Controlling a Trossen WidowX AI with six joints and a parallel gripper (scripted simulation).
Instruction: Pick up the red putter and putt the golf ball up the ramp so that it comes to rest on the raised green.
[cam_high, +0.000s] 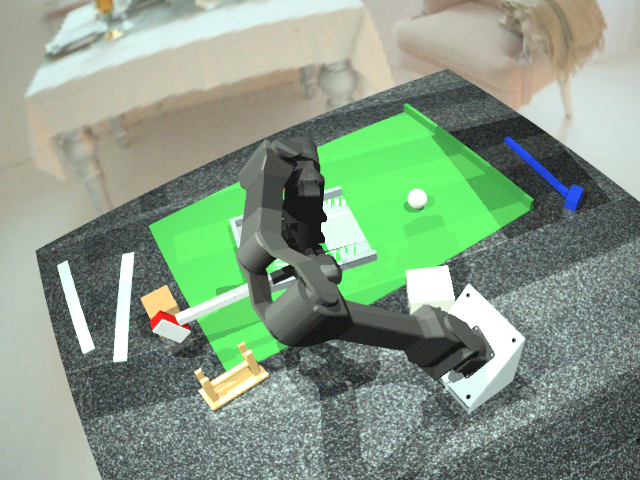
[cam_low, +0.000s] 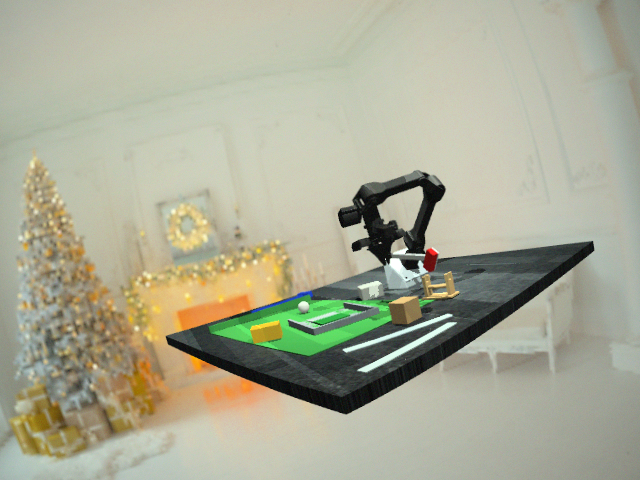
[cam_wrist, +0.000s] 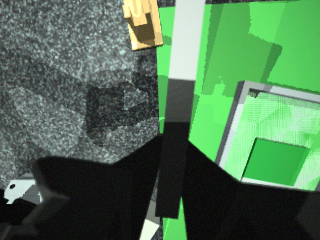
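My gripper (cam_low: 387, 257) (cam_wrist: 171, 139) is shut on the dark grip of the red putter (cam_high: 214, 303) (cam_low: 431, 259) (cam_wrist: 187, 45) and holds it above the table. In the top view the arm hides the fingertips. The putter's red and white head points away from the arm base, over the tan block. The white golf ball (cam_high: 417, 198) (cam_low: 303, 307) rests on the green mat (cam_high: 382, 149) near its walled end. The grey-railed ramp with the raised green (cam_high: 343, 229) (cam_low: 343, 321) (cam_wrist: 231, 125) stands mid-mat, partly hidden by the arm in the top view.
The wooden stand (cam_high: 232, 384) (cam_low: 442, 296) (cam_wrist: 142, 25) is by the mat's corner, with no putter on it. A tan block (cam_high: 159, 299) (cam_low: 405, 311), white block (cam_high: 429, 286) (cam_low: 369, 290), yellow block (cam_low: 266, 332), blue putter (cam_high: 537, 166) and two white strips (cam_high: 75, 307) (cam_high: 123, 307) lie around.
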